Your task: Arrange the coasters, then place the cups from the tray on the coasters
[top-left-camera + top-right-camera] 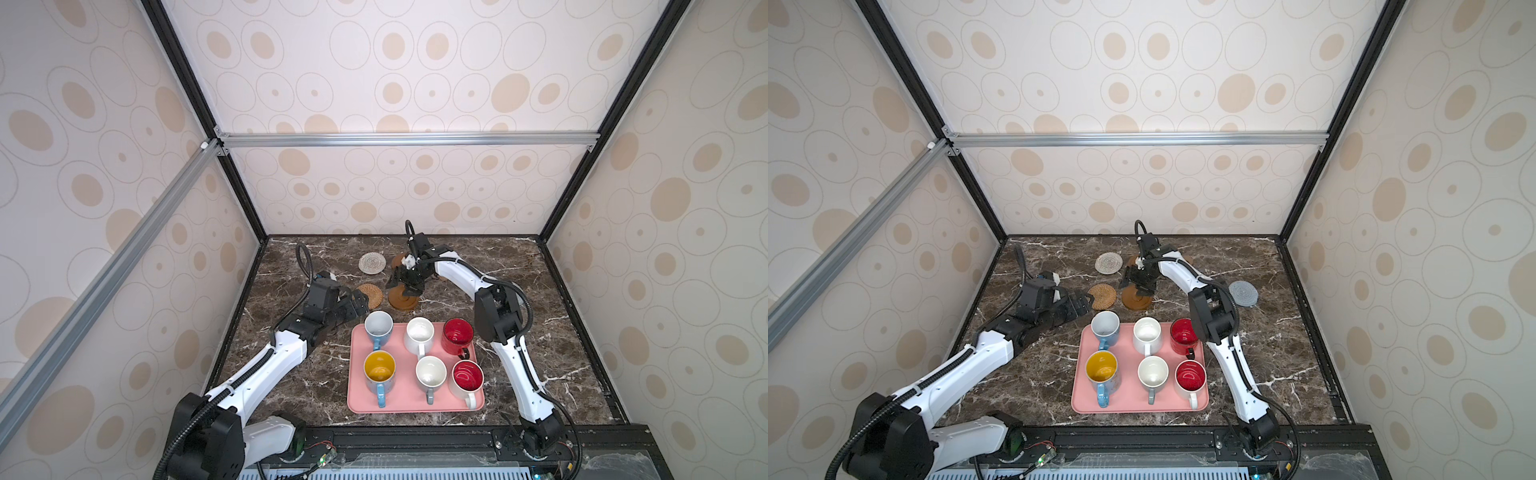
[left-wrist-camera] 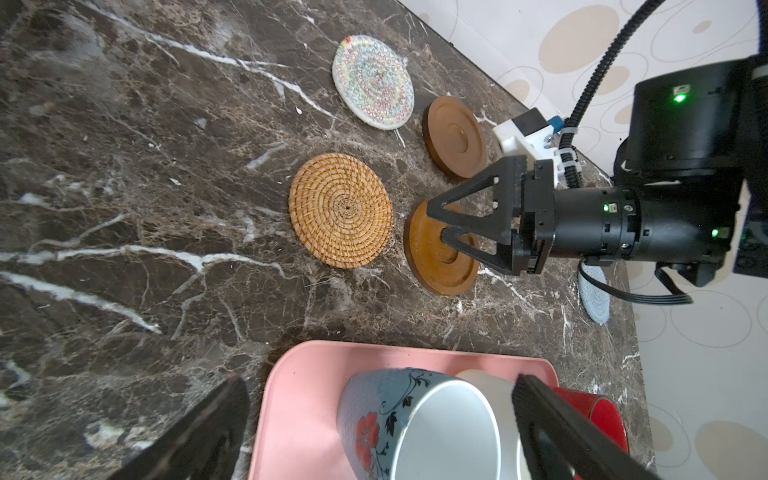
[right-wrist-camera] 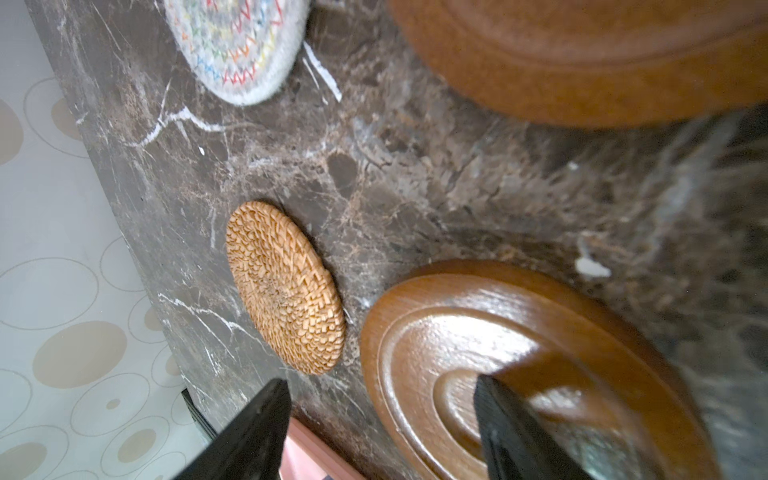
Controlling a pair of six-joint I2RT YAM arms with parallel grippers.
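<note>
Left hand [image 2: 378,386] wide, empty, cropped by frame edge in wrist view. Right hand [image 2: 438,224] part-open, empty, over brown disc [image 2: 424,257]; blue-grey coaster [image 2: 598,311] half hidden behind it.

From high at the front, both top views show us the whole table [image 1: 561,316]. Our wrist cameras sit close above it, both catching the rattan coaster [image 2: 340,210].

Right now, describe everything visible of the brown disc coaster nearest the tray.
The brown disc coaster looks like glossy wood: round, raised rim, centre recess. It lies flat on the table beside the rattan coaster, not touching it. The open right gripper straddles its edge, one fingertip over the recess; contact unclear.
</note>
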